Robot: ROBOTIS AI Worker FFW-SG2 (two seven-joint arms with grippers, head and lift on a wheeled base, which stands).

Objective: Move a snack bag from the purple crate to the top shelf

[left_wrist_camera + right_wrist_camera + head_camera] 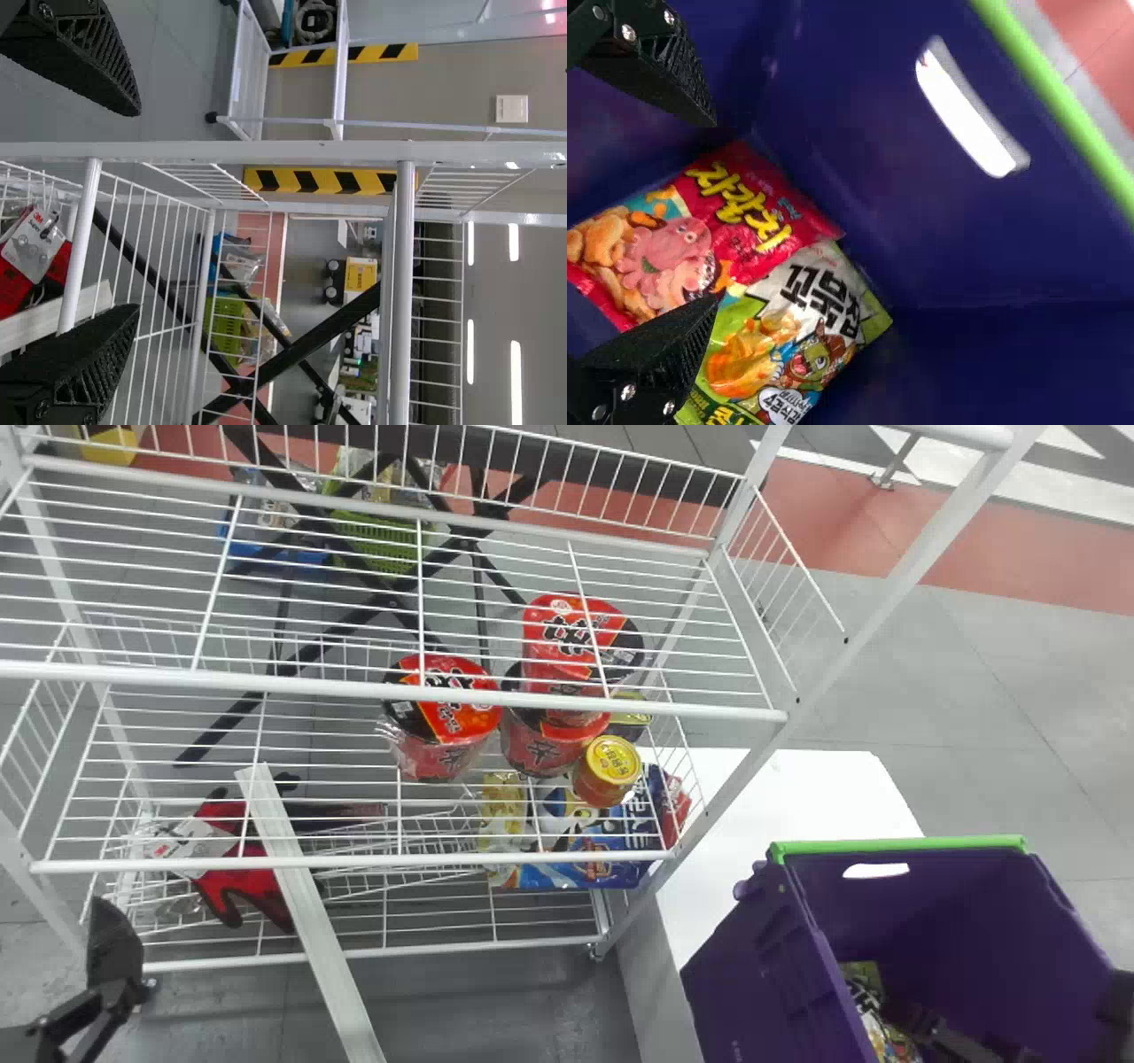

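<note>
Closing from wide apart, the right pincer could snag both red bag and green bag, touching ahead of it.

Shop-like room; wire rack; noodle cups; hazard tape

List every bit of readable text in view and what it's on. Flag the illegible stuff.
"자갈치": red snack bag
"꼬북칩": green-and-white snack bag
Probably "3M": label on the red glove
Too small or blurred: print on the red cups, yellow-lidded tub and blue bag; also the snack bags' and label's finer print.
</note>
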